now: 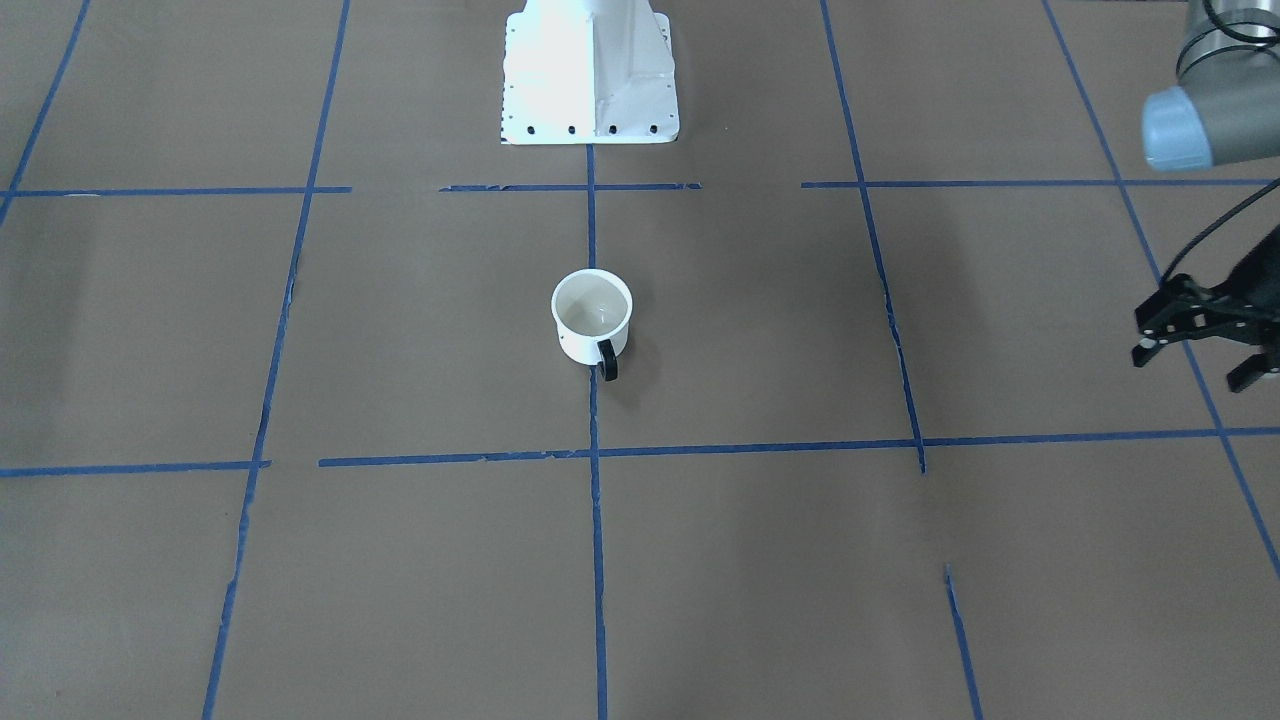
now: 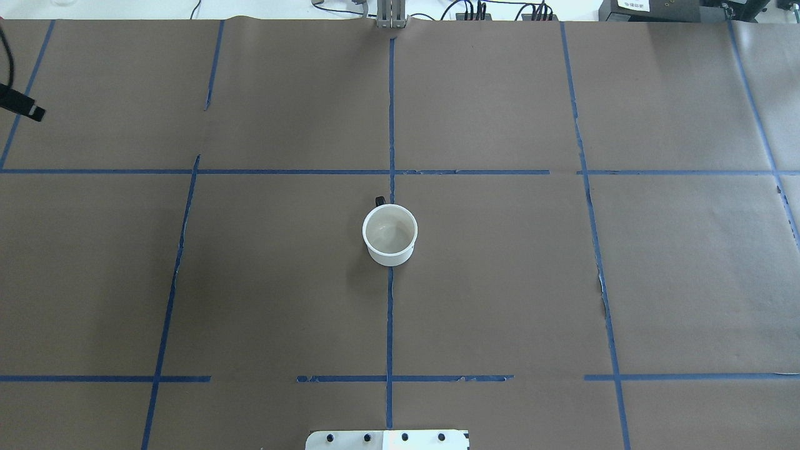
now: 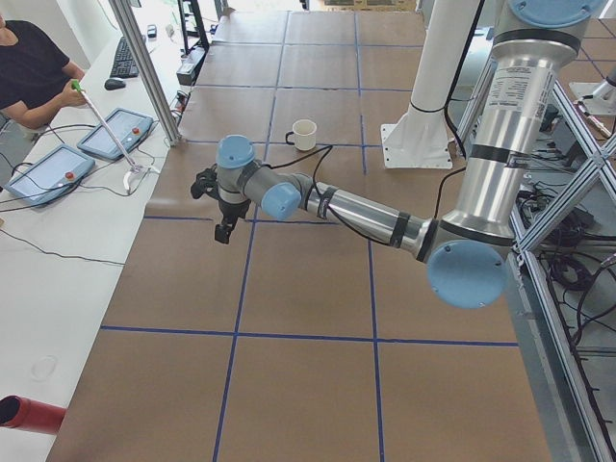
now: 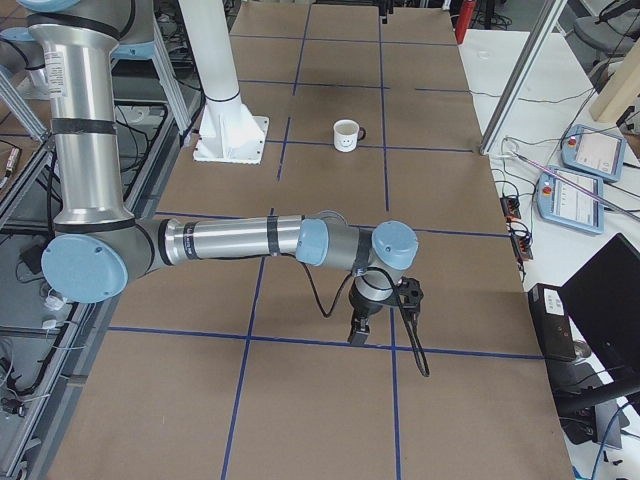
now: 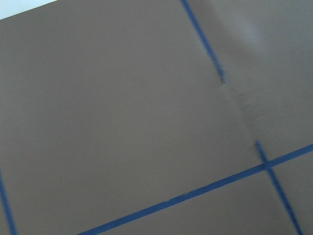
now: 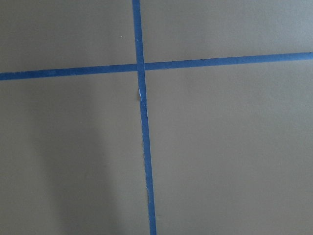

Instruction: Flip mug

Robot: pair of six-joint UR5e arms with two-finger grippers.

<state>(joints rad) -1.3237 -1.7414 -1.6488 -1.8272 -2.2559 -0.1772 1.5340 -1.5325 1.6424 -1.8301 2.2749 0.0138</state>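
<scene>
The mug [image 2: 389, 234] is sitting upright on the table [image 2: 500, 281], mouth up, in front of the robot base [image 2: 387, 440]. It is standing well apart from the left gripper [image 1: 1195, 345], off toward that gripper's right, and equally far from the right gripper [image 4: 385, 305], toward its left.
</scene>
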